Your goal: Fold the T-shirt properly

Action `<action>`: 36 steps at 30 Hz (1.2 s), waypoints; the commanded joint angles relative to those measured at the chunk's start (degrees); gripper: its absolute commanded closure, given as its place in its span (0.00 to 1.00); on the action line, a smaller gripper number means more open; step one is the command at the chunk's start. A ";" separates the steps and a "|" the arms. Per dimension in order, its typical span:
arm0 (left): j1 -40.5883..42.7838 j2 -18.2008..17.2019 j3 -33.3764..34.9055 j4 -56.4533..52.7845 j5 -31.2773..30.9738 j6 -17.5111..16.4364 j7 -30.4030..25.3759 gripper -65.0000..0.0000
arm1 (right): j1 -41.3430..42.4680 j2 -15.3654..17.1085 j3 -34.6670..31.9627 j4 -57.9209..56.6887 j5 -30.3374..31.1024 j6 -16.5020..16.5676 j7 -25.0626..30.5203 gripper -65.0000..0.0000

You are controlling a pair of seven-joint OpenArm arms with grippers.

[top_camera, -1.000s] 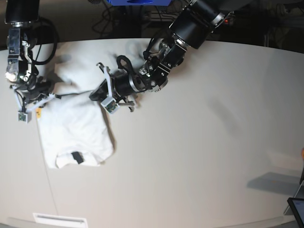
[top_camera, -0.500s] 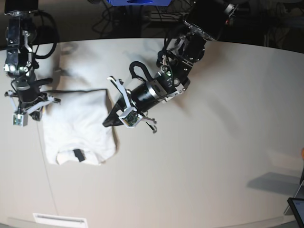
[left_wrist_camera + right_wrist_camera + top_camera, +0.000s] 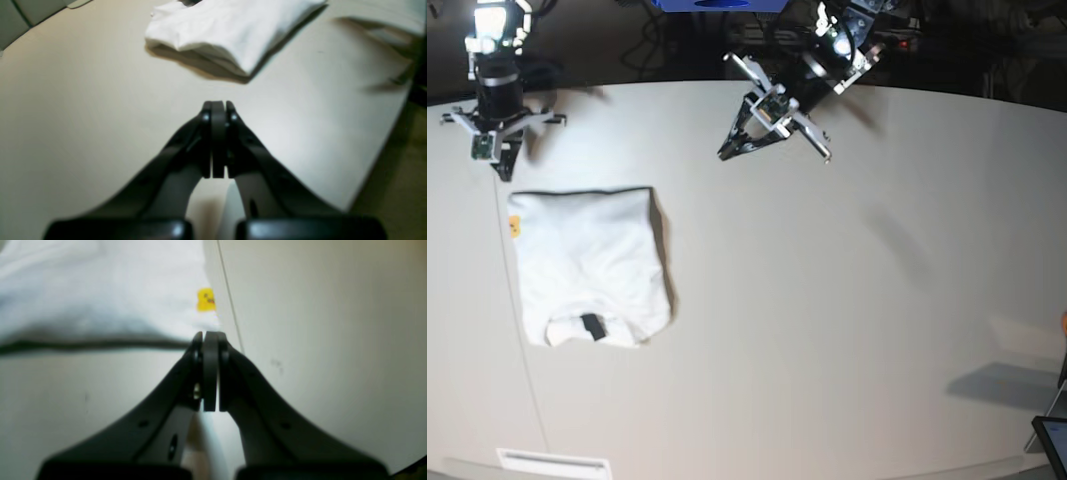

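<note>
The white T-shirt (image 3: 587, 262) lies folded in a compact rectangle at the left of the table, plain back up, with the black neck label (image 3: 590, 327) at its near edge and a small yellow print spot (image 3: 514, 227) at its left edge. My right gripper (image 3: 503, 170) hangs shut and empty just beyond the shirt's far left corner. My left gripper (image 3: 724, 154) is shut and empty, raised at the far middle, apart from the shirt. The left wrist view shows the shut gripper (image 3: 218, 104) with the folded shirt (image 3: 230, 30) ahead. The right wrist view shows the shut gripper (image 3: 210, 335) at the shirt's edge (image 3: 100, 300).
A thin seam line (image 3: 527, 370) runs down the table (image 3: 847, 320) at the left. A white strip (image 3: 554, 463) lies at the near left edge. A dark tablet corner (image 3: 1052, 440) sits at the near right. Cables lie behind the far edge.
Both arms have let go of the shirt and pulled back and up toward the far edge. The shirt now lies flat in its folded shape.
</note>
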 commanded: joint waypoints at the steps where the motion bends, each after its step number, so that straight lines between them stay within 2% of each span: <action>1: 1.69 -0.89 -1.33 1.44 -0.61 0.45 -3.22 1.00 | -1.31 0.05 1.30 1.77 -0.47 1.23 2.73 1.00; 3: 4.94 -2.39 -3.27 1.44 -0.61 0.45 -6.65 1.00 | -3.33 -1.27 3.15 2.30 -1.08 3.43 2.73 1.00; 6: 9.60 -4.14 -5.82 1.44 -0.61 0.45 -12.28 1.00 | -6.76 -4.97 7.19 3.09 -1.70 5.10 2.64 1.00; 11: 16.28 -6.34 -6.34 1.44 1.67 0.45 -15.44 1.00 | -13.35 -9.36 10.09 3.88 -7.77 5.10 1.67 1.00; 17: 25.07 -6.43 -6.78 0.03 6.95 0.45 -15.27 1.00 | -19.16 -13.58 10.01 3.18 -10.84 5.01 -10.02 1.00; 19: 26.83 -6.43 -6.87 -2.61 7.12 0.45 -15.27 1.00 | -19.95 -13.84 9.65 0.72 -10.84 5.01 -11.69 1.00; 23: 25.25 -5.82 -6.96 -15.18 7.03 0.54 -14.65 1.00 | -15.64 -13.05 8.69 -10.54 -11.02 5.10 -13.80 1.00; 26: 20.06 -3.53 -6.34 -25.73 6.95 1.16 -8.32 1.00 | -9.31 -9.45 5.70 -23.46 -13.04 5.10 -16.35 1.00; 30: 10.57 0.87 -6.26 -42.26 6.95 1.33 0.29 1.00 | 2.12 -5.58 -0.10 -47.20 -15.77 5.10 -16.62 1.00; 33: 2.30 3.86 -6.43 -56.32 6.95 1.33 3.81 1.00 | 11.70 -2.77 -5.29 -67.06 -15.77 5.10 -11.87 1.00; 36: -8.69 7.20 -6.43 -74.87 6.95 1.16 6.09 1.00 | 20.67 -0.66 -12.94 -85.44 -15.77 5.10 -3.52 1.00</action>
